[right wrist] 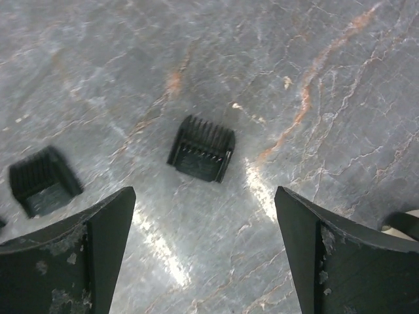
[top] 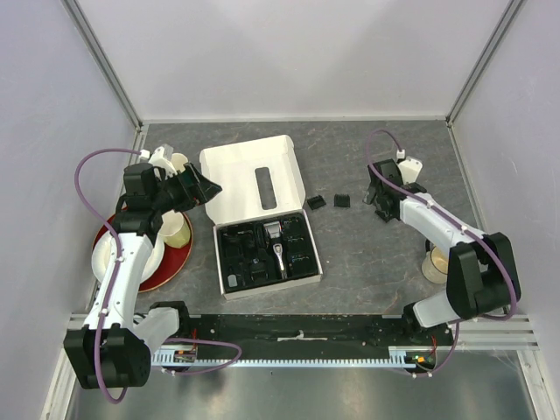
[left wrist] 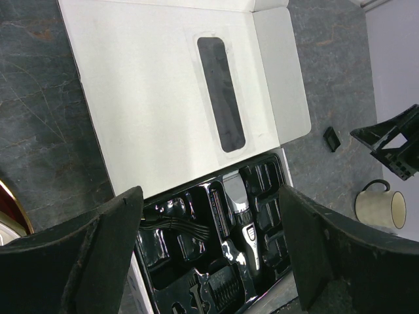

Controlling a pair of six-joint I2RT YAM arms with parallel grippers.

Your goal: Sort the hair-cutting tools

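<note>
Left claw point(top: 199, 186) hangs wide open, gripping nothing, over the white box lid point(top: 249, 179), upper left of centre in the top view. The silver-and-black clipper point(top: 276, 247) lies in the black tray point(top: 234, 254) at mid-frame, w/ other black parts in compartments on both sides. Right claw point(right wrist: 204, 196), fingers spread and holding nothing, hovers above a comb guard point(right wrist: 201, 149) on the grey table point(right wrist: 314, 78). A 2nd guard point(right wrist: 42, 180) sits nearby but apart, lower left of the right wrist view. Cream mug point(top: 433, 264) stands far right in the top view.
</note>
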